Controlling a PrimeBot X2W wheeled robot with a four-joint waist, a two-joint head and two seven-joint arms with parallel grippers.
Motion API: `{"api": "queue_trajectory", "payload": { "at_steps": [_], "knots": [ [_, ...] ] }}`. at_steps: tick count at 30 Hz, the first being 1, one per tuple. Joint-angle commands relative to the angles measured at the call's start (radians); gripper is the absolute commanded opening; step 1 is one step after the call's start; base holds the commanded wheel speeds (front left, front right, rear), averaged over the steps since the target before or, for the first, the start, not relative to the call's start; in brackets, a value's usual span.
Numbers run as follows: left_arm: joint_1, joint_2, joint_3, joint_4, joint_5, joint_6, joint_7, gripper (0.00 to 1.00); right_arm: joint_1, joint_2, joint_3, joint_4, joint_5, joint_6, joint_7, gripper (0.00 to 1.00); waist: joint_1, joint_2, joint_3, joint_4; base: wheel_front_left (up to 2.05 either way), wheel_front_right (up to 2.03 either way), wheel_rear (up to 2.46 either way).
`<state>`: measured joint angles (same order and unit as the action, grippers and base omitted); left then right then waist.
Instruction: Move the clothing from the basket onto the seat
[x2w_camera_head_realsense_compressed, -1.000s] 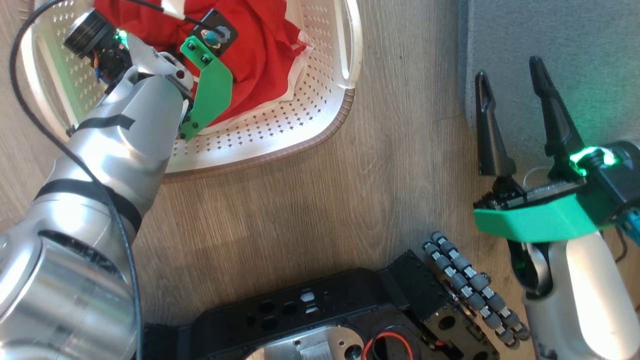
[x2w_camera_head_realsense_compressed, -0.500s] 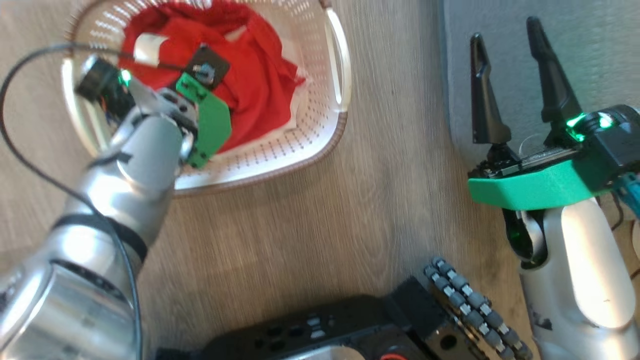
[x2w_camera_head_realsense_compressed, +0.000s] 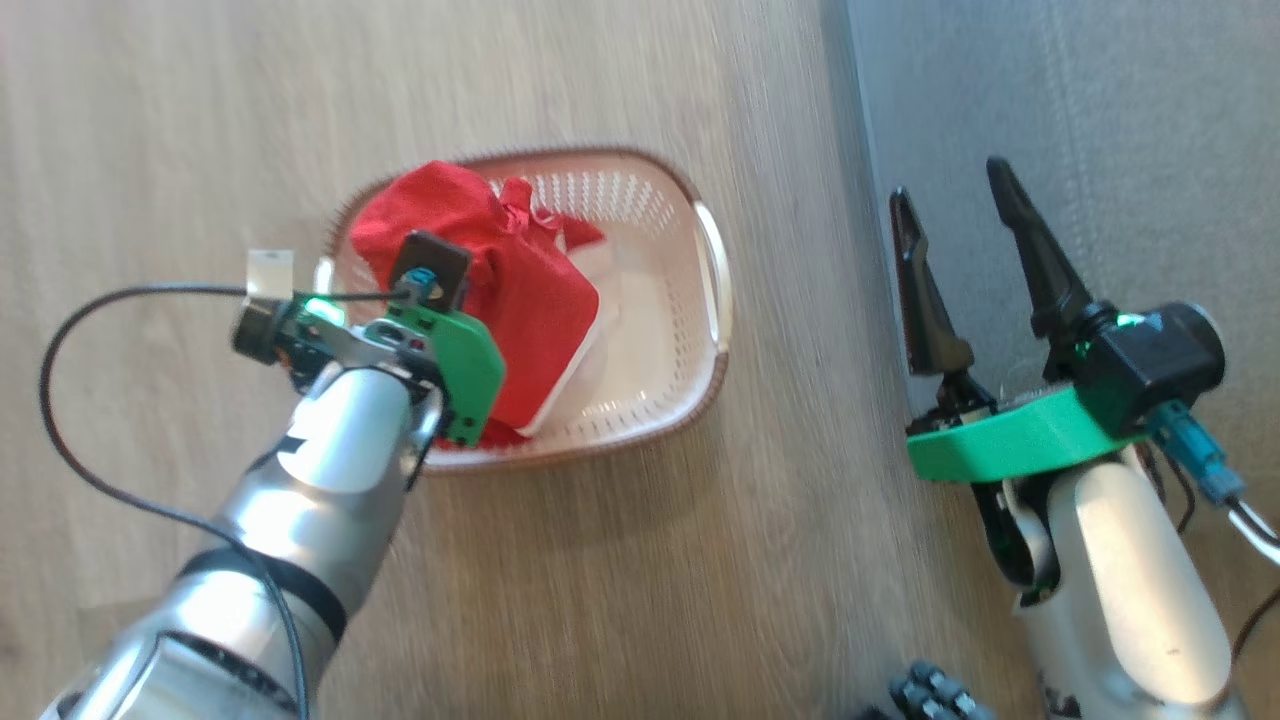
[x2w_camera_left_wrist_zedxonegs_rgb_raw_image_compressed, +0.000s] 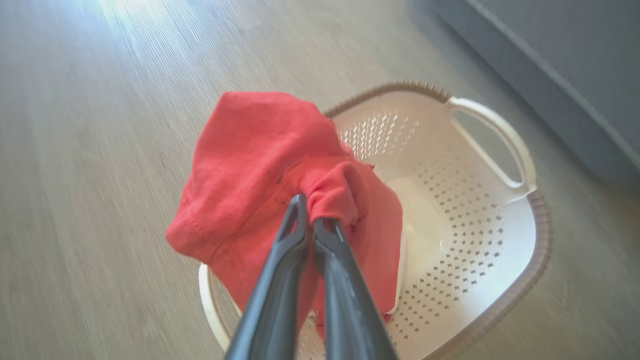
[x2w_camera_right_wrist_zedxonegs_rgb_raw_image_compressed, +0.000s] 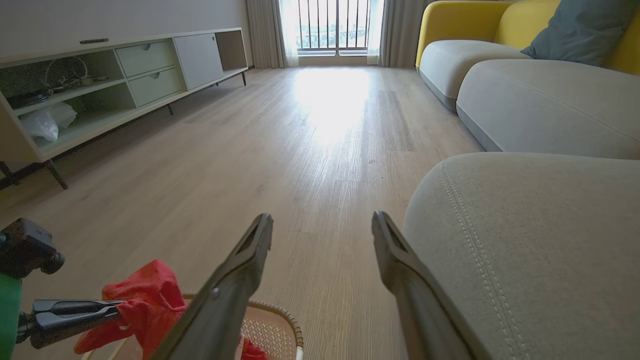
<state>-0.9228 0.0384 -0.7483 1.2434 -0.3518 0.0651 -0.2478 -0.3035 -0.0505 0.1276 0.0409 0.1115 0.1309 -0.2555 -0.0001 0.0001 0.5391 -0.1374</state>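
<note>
My left gripper is shut on a bunched fold of the red clothing. The clothing hangs from it above the left half of the cream basket. In the head view the clothing drapes under my left wrist, over the basket, and a white edge runs along its lower side. My right gripper is open with nothing between its fingers, held over the near edge of the grey seat. The right wrist view has that gripper beside the seat, with the clothing at lower left.
Wooden floor lies between the basket and the seat. A low cabinet stands along the far left wall. A yellow sofa with grey cushions stands beyond the seat. My base's wheel shows at the bottom edge.
The head camera has pulled back, so the whole basket is in view. My left gripper has risen with the red clothing in it. The right gripper has stayed open by the seat.
</note>
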Motion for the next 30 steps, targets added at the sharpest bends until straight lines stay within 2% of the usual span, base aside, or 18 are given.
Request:
{"api": "queue_trajectory", "payload": {
  "at_steps": [1, 2, 11, 12, 18, 23, 30],
  "knots": [
    [0.012, 0.013, 0.032, -0.064, -0.009, 0.014, -0.013, 0.00, 0.031, 0.000, 0.021, -0.022, -0.006, 0.000, -0.006, 1.00, 0.0001, -0.0001, -0.117, 0.051, 0.00, 0.00, 0.00],
    [0.044, 0.014, 0.059, -0.157, -0.012, 0.034, -0.013, 0.00, 0.047, 0.000, 0.022, -0.015, 0.000, 0.000, -0.006, 1.00, 0.0001, -0.0001, -0.158, 0.064, 0.00, 0.00, 0.00],
    [0.218, 0.046, 0.212, -0.544, 0.055, 0.074, -0.014, 0.00, 0.115, 0.000, 0.032, 0.007, -0.007, 0.000, -0.006, 1.00, 0.0001, -0.0001, -0.322, 0.110, 0.00, 0.00, 0.00],
    [0.218, 0.046, 0.212, -0.544, 0.055, 0.074, -0.014, 0.00, 0.115, 0.000, 0.032, 0.007, -0.007, 0.000, -0.006, 1.00, 0.0001, -0.0001, -0.322, 0.110, 0.00, 0.00, 0.00],
    [0.306, 0.038, 0.340, -0.752, 0.087, 0.072, -0.014, 0.00, 0.152, 0.000, 0.049, 0.021, -0.005, 0.000, -0.006, 1.00, 0.0001, -0.0001, -0.408, 0.120, 0.00, 0.00, 0.00],
    [0.361, 0.032, 0.422, -0.881, 0.125, 0.051, -0.014, 0.00, 0.171, 0.000, 0.059, 0.022, 0.001, 0.000, -0.006, 1.00, 0.0001, -0.0001, -0.454, 0.123, 0.00, 0.00, 0.00],
    [0.388, 0.024, 0.488, -1.005, 0.169, 0.017, -0.014, 0.00, 0.199, 0.000, 0.077, 0.017, -0.002, 0.000, -0.006, 1.00, 0.0001, -0.0001, -0.490, 0.134, 0.00, 0.00, 0.00]
  ]
}}
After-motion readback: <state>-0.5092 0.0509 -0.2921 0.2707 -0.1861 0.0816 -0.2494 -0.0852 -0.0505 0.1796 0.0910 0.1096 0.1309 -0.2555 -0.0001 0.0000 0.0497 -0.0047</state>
